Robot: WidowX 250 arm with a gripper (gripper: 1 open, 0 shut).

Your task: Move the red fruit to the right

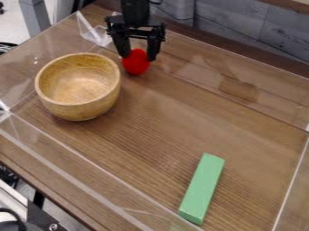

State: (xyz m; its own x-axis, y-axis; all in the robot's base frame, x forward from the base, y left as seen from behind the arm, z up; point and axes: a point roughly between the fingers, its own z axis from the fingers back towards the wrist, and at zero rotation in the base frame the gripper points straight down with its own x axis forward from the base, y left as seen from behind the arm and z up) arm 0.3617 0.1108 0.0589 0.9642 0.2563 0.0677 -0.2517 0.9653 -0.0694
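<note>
The red fruit (pixel 136 61) is small, bright red and rounded, resting on the wooden table near the back left. Directly above and slightly behind it hangs my black gripper (pixel 136 54), jaws open and straddling the fruit's upper part, one finger (pixel 118 47) on its left and the other on its right. Whether the fingers touch the fruit cannot be told.
A wooden bowl (pixel 79 86) stands just left and in front of the fruit. A green block (pixel 203 187) lies near the front right. Clear plastic walls (pixel 36 54) border the wooden table (pixel 205 117).
</note>
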